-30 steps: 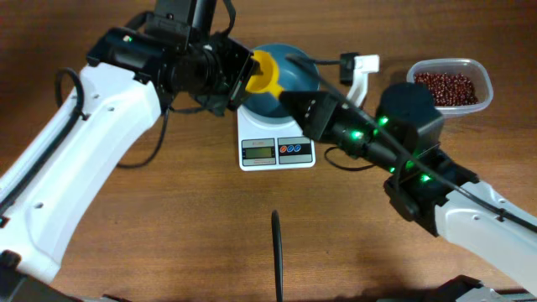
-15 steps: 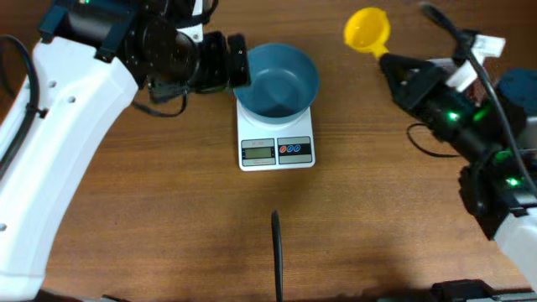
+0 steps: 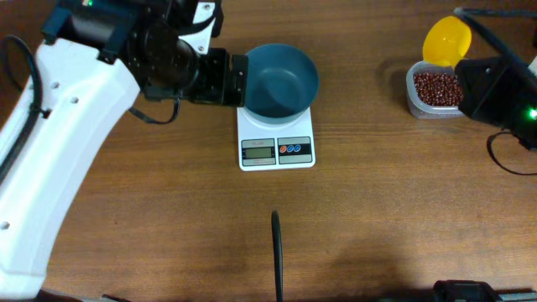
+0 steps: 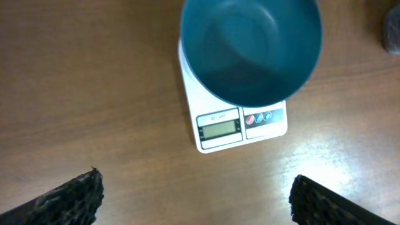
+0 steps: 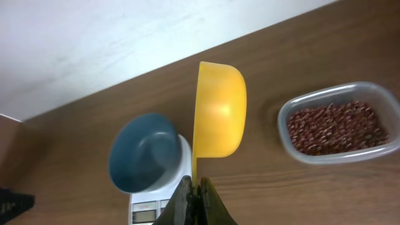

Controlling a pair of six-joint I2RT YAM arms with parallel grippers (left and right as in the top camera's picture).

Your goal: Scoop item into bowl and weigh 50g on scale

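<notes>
The brown wooden bench (image 3: 168,210) met a white wall (image 5: 94,37). The deep blue bowl (image 3: 281,80) sat on the white scale (image 3: 277,151). Reddish-brown beans (image 3: 436,86) filled a clear tub (image 3: 411,99) far right. The right hand (image 5: 195,199) pinched a yellow scoop (image 5: 219,109); the left hand (image 4: 194,200) gaped wide, holding nothing.

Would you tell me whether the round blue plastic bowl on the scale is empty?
Empty: the round blue plastic bowl shows only a bare blue interior in the left wrist and overhead views, with nothing inside it.
</notes>
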